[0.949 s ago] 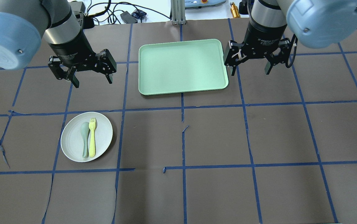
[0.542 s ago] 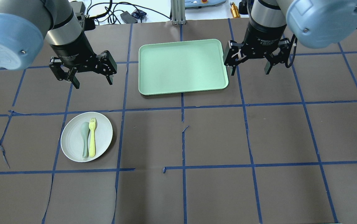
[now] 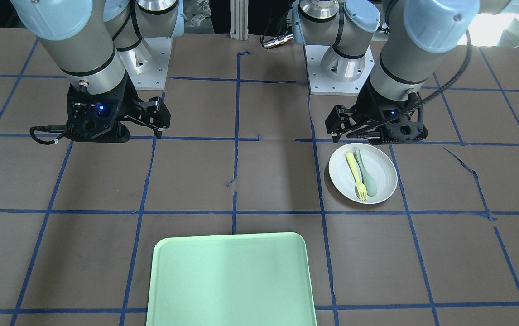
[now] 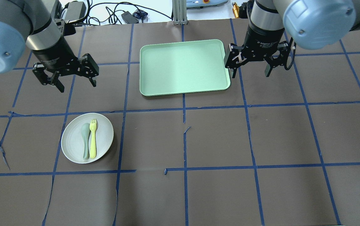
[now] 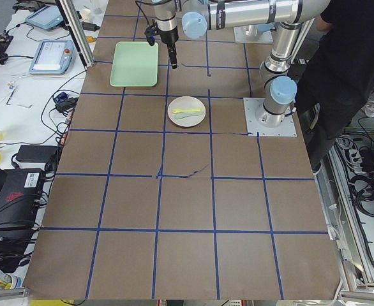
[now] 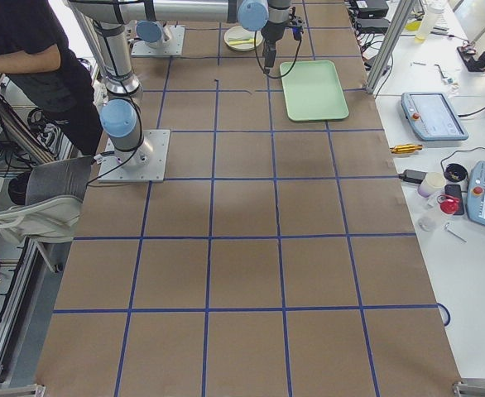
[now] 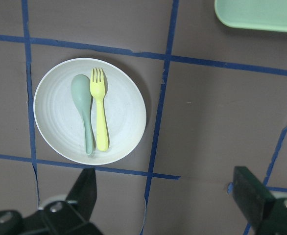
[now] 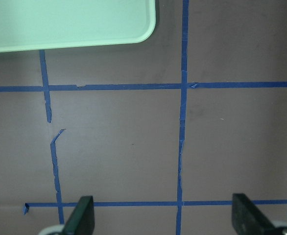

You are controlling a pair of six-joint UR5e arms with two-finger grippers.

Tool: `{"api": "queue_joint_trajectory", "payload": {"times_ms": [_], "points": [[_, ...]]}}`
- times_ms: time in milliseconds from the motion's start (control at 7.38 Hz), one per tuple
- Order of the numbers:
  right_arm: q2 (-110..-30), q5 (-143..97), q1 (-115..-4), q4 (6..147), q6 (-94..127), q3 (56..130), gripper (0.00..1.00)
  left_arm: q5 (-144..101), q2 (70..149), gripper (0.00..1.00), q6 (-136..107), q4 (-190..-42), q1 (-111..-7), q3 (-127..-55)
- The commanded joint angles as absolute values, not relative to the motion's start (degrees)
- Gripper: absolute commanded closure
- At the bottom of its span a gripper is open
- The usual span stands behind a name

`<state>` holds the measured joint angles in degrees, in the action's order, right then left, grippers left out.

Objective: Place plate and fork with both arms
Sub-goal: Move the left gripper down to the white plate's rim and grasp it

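In the overhead view, a rectangular mint-green plastic tray (image 4: pixel 183 67) lies flat on the brown paper-covered desk (image 4: pixel 230 141), which is marked with a blue tape grid. A round white plate with a raised rim (image 4: pixel 71 142) sits well apart from the tray, nearer the robot and off towards its left-arm side. A slim pale-yellow plastic fork (image 4: pixel 93 139) lies on the plate with its tines pointing towards the tray's side of the desk. A grey-green spoon (image 4: pixel 86 141) lies just beside the fork. The black left gripper (image 4: pixel 77 87) hangs above the desk beyond the tray's left edge, released, fingers spread, holding nothing. The black right gripper (image 4: pixel 250 75) hangs just beside the tray's right edge, also spread wide and empty.

The front-facing view shows the left gripper apart from the plate, above its rim on the side away from the tray.

Both side views show plate and tray flat on the desk.

The left wrist view takes in the whole plate and one tray corner between parted fingers.

The right wrist view shows a tray corner and bare desk between parted fingers.
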<state>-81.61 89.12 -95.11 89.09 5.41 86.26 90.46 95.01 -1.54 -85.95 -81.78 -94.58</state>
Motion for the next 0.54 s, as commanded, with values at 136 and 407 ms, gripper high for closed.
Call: {"api": "queue_joint_trajectory", "payload": {"times_ms": [136,407], "points": [[-80.16,89.90,-95.10,89.65,5.45,86.31,0.00,86.35,96.06,0.00,18.81,-71.59,-68.33,-106.92],[-80.07,89.91,-95.10,89.56,5.45,86.48,0.00,83.85,97.03,0.02,28.53,-66.28,-60.32,-114.84]]}}
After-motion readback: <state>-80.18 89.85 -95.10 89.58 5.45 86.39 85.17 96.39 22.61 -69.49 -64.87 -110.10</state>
